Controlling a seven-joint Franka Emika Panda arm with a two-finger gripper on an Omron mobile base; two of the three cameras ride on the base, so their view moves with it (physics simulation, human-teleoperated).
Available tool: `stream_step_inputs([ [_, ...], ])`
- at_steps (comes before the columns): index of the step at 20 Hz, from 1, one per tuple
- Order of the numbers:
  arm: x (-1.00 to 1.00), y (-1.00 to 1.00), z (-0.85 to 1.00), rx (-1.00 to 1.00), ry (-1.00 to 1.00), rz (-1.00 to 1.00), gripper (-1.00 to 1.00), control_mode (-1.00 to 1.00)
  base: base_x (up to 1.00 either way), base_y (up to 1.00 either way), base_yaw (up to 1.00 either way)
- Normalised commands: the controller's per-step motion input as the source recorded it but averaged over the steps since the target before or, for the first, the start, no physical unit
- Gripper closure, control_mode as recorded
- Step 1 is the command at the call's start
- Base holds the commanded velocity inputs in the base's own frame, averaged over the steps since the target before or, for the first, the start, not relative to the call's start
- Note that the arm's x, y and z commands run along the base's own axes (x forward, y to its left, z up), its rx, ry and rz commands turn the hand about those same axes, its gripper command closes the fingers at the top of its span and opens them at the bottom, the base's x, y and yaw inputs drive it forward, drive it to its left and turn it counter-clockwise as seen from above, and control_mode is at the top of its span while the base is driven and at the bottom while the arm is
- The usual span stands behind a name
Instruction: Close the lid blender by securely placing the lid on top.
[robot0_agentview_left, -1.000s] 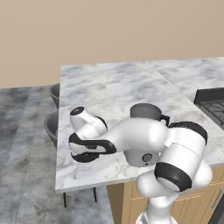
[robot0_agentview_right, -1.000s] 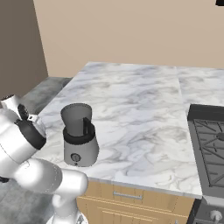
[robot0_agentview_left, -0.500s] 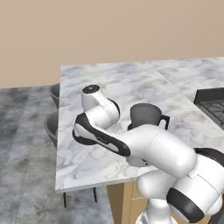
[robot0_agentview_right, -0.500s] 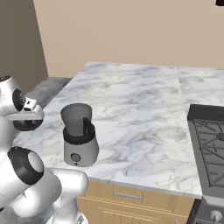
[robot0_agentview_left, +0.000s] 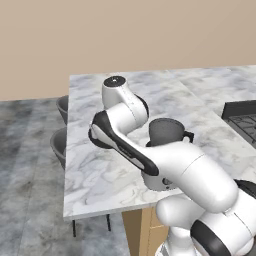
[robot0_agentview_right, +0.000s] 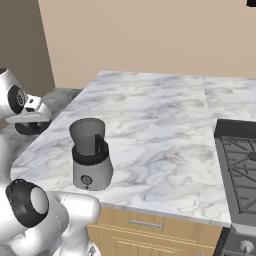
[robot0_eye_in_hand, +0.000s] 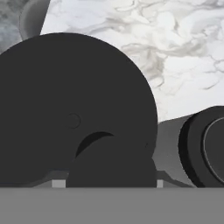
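While folded high — hand (robot0_agentview_right: 31, 116) lid-laden (robot0_eye_in_hand: 74, 109)

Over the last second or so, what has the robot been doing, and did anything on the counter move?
The arm has swung up and back from low over the counter's near-left edge, lifting the hand with the black lid in it. The blender stayed put on the counter, its jar still uncovered.

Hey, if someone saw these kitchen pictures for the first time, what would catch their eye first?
Probably the big flat round black lid looming close in the hand view, over the white marble counter. Next, the open-topped light grey blender with its dark jar, standing near the counter's front edge.
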Motion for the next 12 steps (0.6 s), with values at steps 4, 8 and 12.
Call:
stream_step_inputs([
  [4, 0.02, -0.37, 0.46, 0.00, 0.00, 0.00, 1.00, -1.00, 0.00, 0.00, 0.00],
  [8, 0.12, -0.49, 0.21, 0.00, 0.00, 0.00, 1.00, -1.00, 0.00, 0.00, 0.00],
  [12, 0.05, -0.69, 0.14, -0.03, 0.00, 0.00, 1.00, -1.00, 0.00, 0.00, 0.00],
])
